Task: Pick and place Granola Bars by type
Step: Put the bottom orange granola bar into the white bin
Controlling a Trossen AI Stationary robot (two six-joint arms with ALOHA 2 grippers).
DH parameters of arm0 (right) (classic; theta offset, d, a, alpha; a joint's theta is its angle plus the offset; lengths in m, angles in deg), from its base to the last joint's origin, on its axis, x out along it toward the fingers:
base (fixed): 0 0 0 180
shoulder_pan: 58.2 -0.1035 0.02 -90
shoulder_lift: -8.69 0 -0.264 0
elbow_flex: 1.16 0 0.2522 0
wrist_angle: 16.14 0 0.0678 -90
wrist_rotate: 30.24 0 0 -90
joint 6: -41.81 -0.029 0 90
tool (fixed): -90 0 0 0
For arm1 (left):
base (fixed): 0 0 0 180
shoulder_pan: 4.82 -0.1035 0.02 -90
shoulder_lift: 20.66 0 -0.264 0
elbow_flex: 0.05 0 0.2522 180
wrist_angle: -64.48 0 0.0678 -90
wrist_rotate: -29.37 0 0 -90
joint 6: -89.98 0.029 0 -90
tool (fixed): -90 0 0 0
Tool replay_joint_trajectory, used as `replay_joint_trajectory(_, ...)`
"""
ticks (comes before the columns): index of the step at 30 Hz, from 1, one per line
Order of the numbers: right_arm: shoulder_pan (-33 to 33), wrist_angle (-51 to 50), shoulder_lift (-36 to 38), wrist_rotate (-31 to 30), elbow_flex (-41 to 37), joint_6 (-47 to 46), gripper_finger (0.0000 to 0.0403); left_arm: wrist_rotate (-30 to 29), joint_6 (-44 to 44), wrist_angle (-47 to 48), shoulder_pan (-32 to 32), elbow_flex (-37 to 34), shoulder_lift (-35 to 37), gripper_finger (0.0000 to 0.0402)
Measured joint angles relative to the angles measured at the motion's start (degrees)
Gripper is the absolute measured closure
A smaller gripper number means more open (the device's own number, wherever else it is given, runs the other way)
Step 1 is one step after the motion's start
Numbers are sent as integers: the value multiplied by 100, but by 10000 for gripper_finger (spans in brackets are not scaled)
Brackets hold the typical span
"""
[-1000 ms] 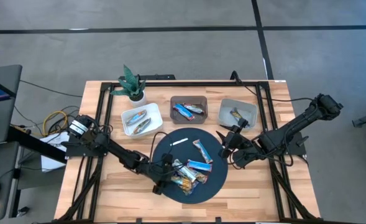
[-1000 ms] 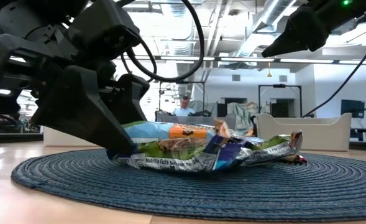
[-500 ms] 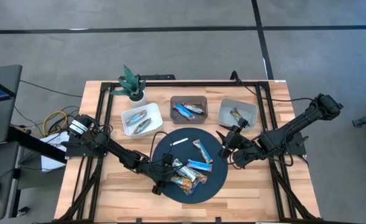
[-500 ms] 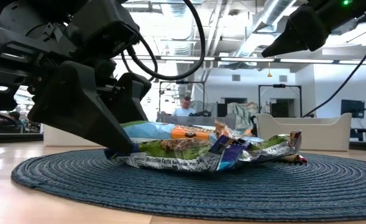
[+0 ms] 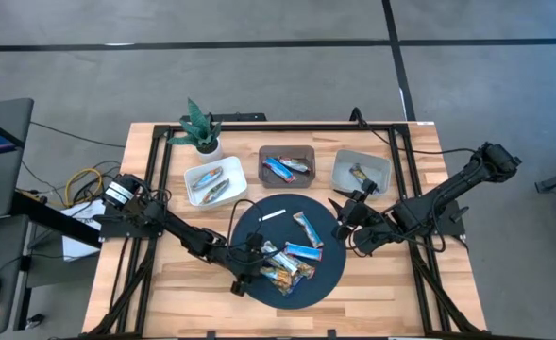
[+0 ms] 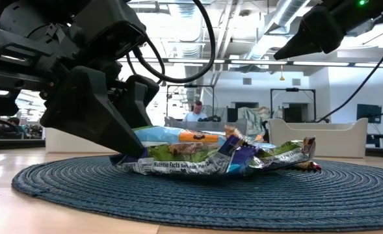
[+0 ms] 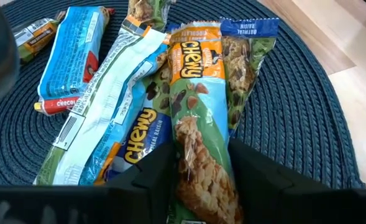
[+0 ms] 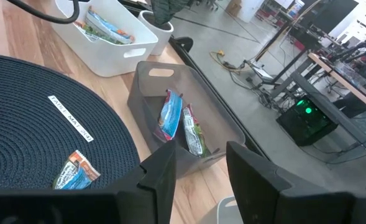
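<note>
The granola bars point(image 5: 287, 260), small rectangular bars in shiny crinkled foil wrappers, are heaped on the round dark-blue woven mat point(image 5: 327, 283) at the middle of the pale wooden table point(image 5: 381, 293); others are already laid in the three bins behind the mat. The left gripper point(image 7: 201, 171) is lowered onto the pile, and its dark fingers are closed on the sides of a green-and-orange wrapped bar point(image 7: 201, 118), gripped near one end with the rest of the bar lying forward over its neighbours. The right gripper point(image 8: 198, 165) is held spread and empty above the mat's edge, near the light grey bin point(image 8: 189, 106).

The bars are judged light and fairly stiff inside, but the foil is slick and loose, so a pinch across the narrow sides, near the middle, is likely to be safer than a hold on the crimped ends. Overlapping wrappers, such as the white-and-blue one point(image 7: 117, 112) just beside, could be dragged along.

The mat's ribbed weave offers some friction. A white bin point(image 5: 213, 182), a light grey bin point(image 5: 362, 172) and a small potted plant point(image 5: 200, 125) stand at the table's far side. Beyond, an open workshop with a person point(image 6: 196, 112) is seen.
</note>
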Motion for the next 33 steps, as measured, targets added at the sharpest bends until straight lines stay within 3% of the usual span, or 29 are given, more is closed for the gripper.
replay_joint_trajectory(9,0,0,0,-2,0,0,270,-13,239,214,2,0,406,263)
replay_joint_trajectory(14,0,-2,0,-2,0,-2,270,-423,425,523,2,0,714,272)
replay_joint_trajectory(16,0,-2,0,-2,0,-2,271,-807,481,653,2,0,795,275)
replay_joint_trajectory(25,0,-2,0,-2,0,0,270,-3647,484,2147,-15,0,1490,277)
replay_joint_trajectory(30,0,-2,0,-2,0,-1,269,-4676,-280,3858,-55,0,2181,277)
replay_joint_trajectory(33,0,-4,0,-2,0,0,269,-4907,-1009,5033,-183,1,2565,277)
